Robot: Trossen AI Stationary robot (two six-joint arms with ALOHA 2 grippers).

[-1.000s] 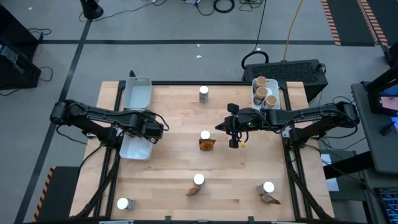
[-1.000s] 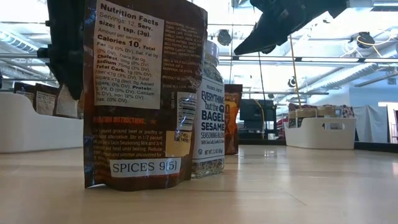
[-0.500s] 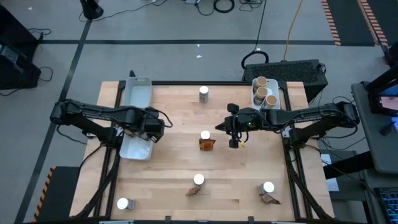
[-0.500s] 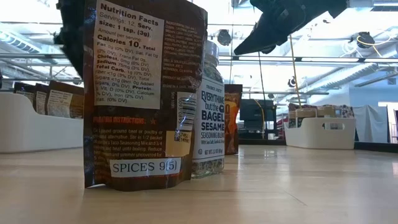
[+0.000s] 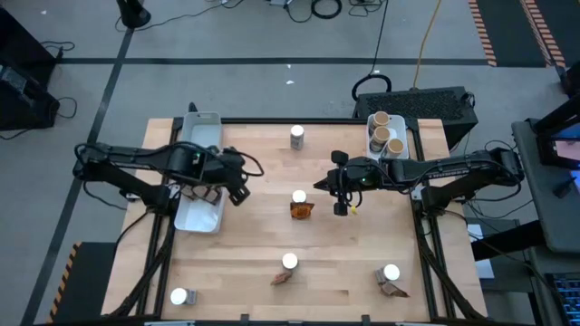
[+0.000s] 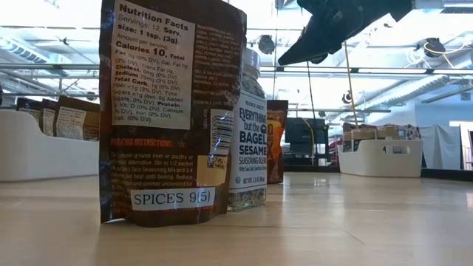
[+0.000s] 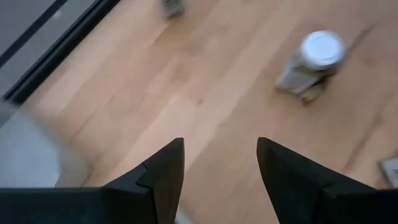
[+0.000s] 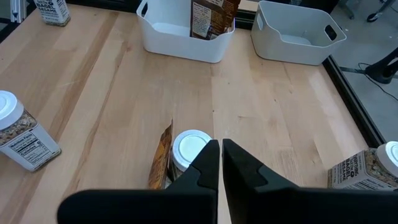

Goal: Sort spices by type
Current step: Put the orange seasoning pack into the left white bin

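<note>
White-lidded spice jars stand about the table, one (image 5: 299, 196) at the middle with a brown packet (image 5: 302, 210) leaning on it. Tan-topped jars (image 5: 385, 136) stand in the far right tray. Brown packets (image 8: 211, 15) stand in the near left tray (image 5: 198, 215). My left gripper (image 5: 240, 192) (image 7: 221, 146) hangs open above the wood beside that tray, with nothing between its fingers. My right gripper (image 5: 341, 208) (image 8: 219, 144) hovers shut just right of the middle jar (image 8: 189, 148), touching nothing.
A second white tray (image 5: 201, 136) lies at the far left, without contents. More jar-and-packet pairs stand near the front edge (image 5: 289, 262) (image 5: 391, 272), and single jars at the front left corner (image 5: 178, 296) and far middle (image 5: 297, 136). Bare wood lies between them.
My left gripper has risen from the near left tray, out of the low view, and swung a little toward the table's middle, tipping up as it went. The brown packet that was under it stays standing in the tray.
</note>
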